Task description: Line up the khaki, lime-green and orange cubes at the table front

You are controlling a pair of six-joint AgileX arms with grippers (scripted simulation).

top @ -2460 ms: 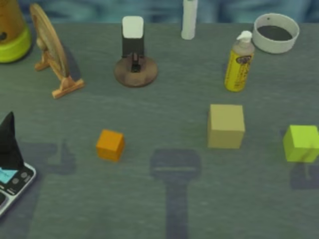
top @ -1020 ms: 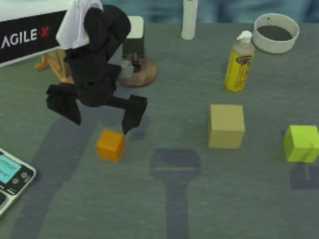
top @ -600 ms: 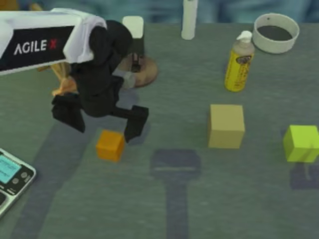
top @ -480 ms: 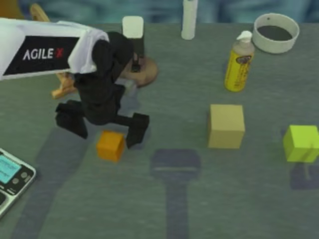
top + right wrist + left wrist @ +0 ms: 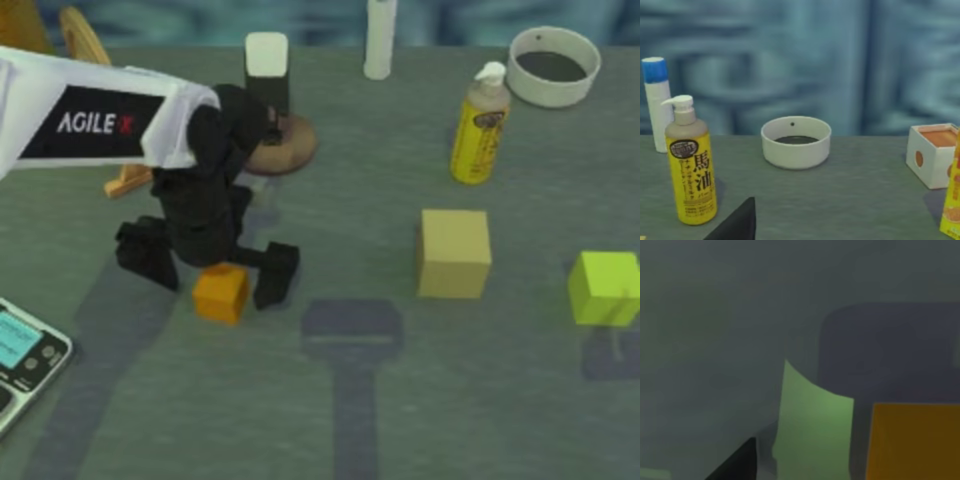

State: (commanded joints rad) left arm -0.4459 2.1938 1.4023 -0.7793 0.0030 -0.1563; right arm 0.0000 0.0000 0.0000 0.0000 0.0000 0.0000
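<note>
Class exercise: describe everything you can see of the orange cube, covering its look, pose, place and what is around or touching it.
The orange cube is a small, plain, matte solid with a lighter top face and darker sides. It sits flat on the grey-green table, turned slightly askew, toward the top view's left. The left gripper is open and straddles it, one black finger on each side; whether either finger touches it cannot be told. In the left wrist view one orange face fills a corner.
</note>
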